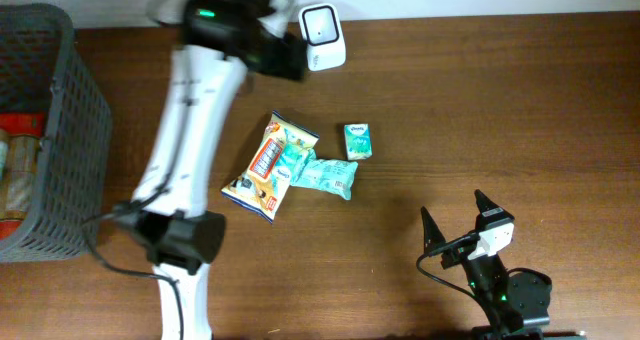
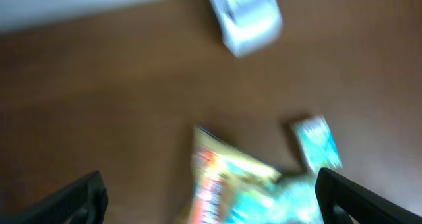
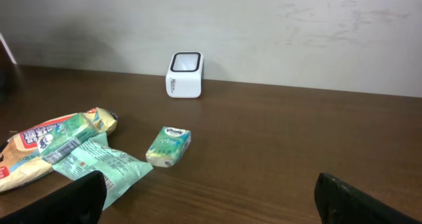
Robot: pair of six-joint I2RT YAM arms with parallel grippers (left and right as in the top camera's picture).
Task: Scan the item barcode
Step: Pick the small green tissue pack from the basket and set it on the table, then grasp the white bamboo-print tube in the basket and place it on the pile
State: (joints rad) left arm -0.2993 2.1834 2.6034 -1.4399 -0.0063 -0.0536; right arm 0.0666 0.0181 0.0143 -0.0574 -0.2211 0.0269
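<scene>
A dark grey basket (image 1: 60,130) with some goods inside stands at the far left edge of the table (image 1: 520,100), well away from both grippers. The left arm reaches up the table, and the left gripper (image 2: 210,178) hangs in the air with its fingers (image 2: 79,197) spread wide and nothing between them; its own view is blurred by motion. Under that gripper and a little to its right lies a yellow snack bag (image 1: 270,165), flat on the wood. The white scanner (image 1: 323,35) sits just beside the left gripper, on its right, close to the wall with its window facing up. A teal packet (image 1: 325,175) lies against the snack bag's right edge, overlapping it, between the two grippers. A small green pack (image 1: 358,140) lies near the teal packet and apart from it, farther from the left gripper and ahead and to the left of the right one. The right gripper (image 1: 450,204) is low over the near right part of the table, jaws wide apart and empty, well apart from every item and pointing toward the scanner.
</scene>
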